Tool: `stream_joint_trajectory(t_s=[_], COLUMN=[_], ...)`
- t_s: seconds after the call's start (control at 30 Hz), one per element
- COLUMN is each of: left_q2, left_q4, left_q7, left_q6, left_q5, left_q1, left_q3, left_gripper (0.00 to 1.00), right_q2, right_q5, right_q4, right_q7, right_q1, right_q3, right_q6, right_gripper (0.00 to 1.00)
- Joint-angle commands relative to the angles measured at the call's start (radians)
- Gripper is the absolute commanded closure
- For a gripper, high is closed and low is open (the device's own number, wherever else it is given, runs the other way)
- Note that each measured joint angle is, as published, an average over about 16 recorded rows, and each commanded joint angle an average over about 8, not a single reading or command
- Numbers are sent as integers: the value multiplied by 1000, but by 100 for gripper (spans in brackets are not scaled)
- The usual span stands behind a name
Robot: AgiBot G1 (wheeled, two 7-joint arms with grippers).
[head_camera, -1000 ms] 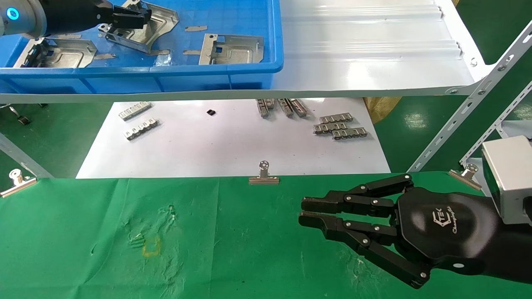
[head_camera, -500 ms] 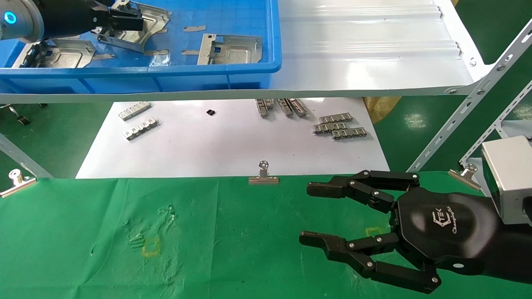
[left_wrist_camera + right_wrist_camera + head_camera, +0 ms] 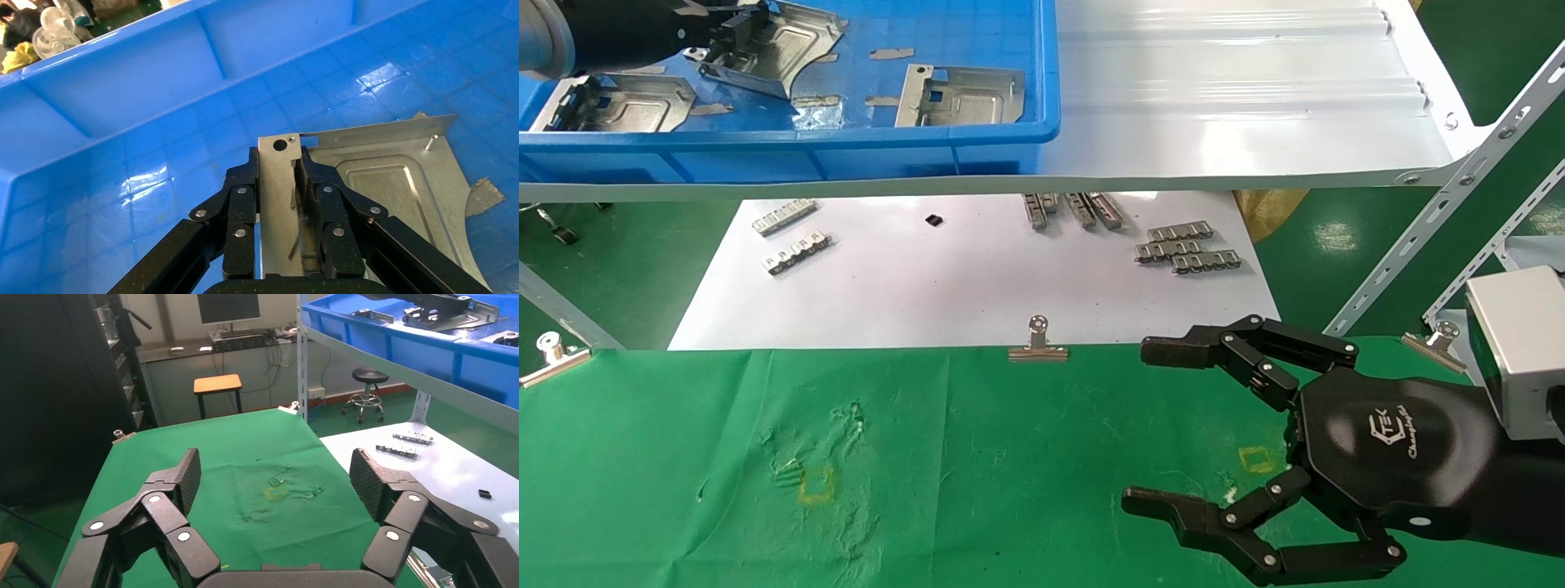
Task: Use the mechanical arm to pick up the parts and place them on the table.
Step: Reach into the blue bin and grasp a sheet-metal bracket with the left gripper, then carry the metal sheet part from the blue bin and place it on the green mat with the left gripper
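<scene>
My left gripper (image 3: 727, 28) is inside the blue bin (image 3: 846, 151) at the far left. It is shut on the folded flange of a silvery stamped part (image 3: 793, 45). In the left wrist view my left gripper (image 3: 278, 165) pinches that flange and the plate (image 3: 392, 196) spreads out beyond it. Two more parts (image 3: 960, 91) (image 3: 613, 104) lie flat in the bin. My right gripper (image 3: 1138, 425) is open and empty, well above the green-cloth table (image 3: 977, 457) at the right. The right wrist view shows its pads (image 3: 183, 471) wide apart.
The bin stands on a white shelf (image 3: 1238, 98) above the table. A glossy white sheet (image 3: 944, 286) below holds small toothed strips (image 3: 1185, 249) (image 3: 793, 230). Binder clips (image 3: 1037, 343) (image 3: 552, 358) line the cloth's far edge. Slanted metal struts (image 3: 1442, 212) stand at the right.
My right gripper has opened from shut to wide open over the cloth. My left gripper, with the part in it, has shifted a little to the left in the bin.
</scene>
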Motion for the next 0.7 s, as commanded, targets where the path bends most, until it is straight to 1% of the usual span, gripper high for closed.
stream_joint_trajectory(t_s=[0.03,0.27,0.43,0.57,0.7], left_q2=[-3,-13,-30,-52,-85], left_q4=[0,-11,-38,-73,-117], left_q7=[-1,-7,5,39,99], left_q6=[6,19,74,183,363], left_q5=[0,-20,-54,-82,-111], left_q1=[-1,-11,-30,-44,-47], left_q3=[0,-14,-37,-55,-69], left_gripper=[100,100,100,100,100], right_q2=[0,0,0,0,0], right_q5=[0,0,0,0,0], right_q4=[0,0,0,0,0], right_q7=[0,0,0,0,0], right_q1=[0,0,0,0,0], right_q3=[0,0,0,0,0], right_q6=[0,0,0,0,0], right_gripper=[0,0,0,0,0])
